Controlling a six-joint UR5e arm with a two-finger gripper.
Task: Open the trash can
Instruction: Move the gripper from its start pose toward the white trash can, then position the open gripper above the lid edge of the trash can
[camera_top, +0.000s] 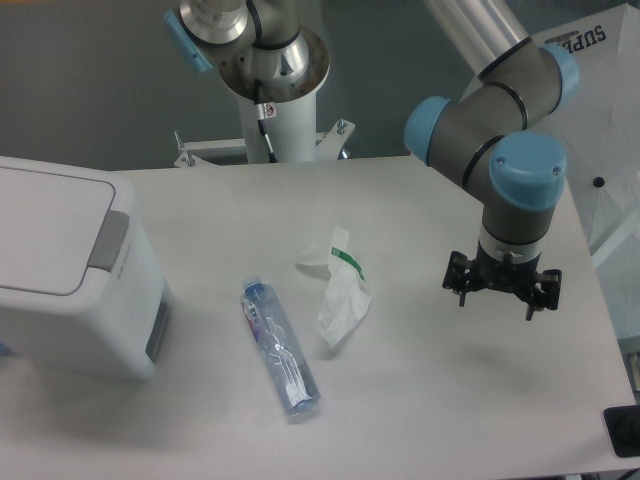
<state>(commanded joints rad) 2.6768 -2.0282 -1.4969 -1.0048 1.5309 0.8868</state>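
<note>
The trash can (70, 270) is a large boxy white bin at the table's left edge. Its flat lid is down, and a grey push tab (108, 241) sits on the lid's right side. Far from it, over the right part of the table, my gripper (500, 297) hangs pointing down. Its two black fingers stand wide apart with nothing between them.
A clear plastic bottle (279, 347) lies on the table between the bin and the gripper. Beside it lies a crumpled white wrapper with a green stripe (339, 287). The arm's base post (270, 90) stands at the table's back edge. A white umbrella (600, 120) is at the right.
</note>
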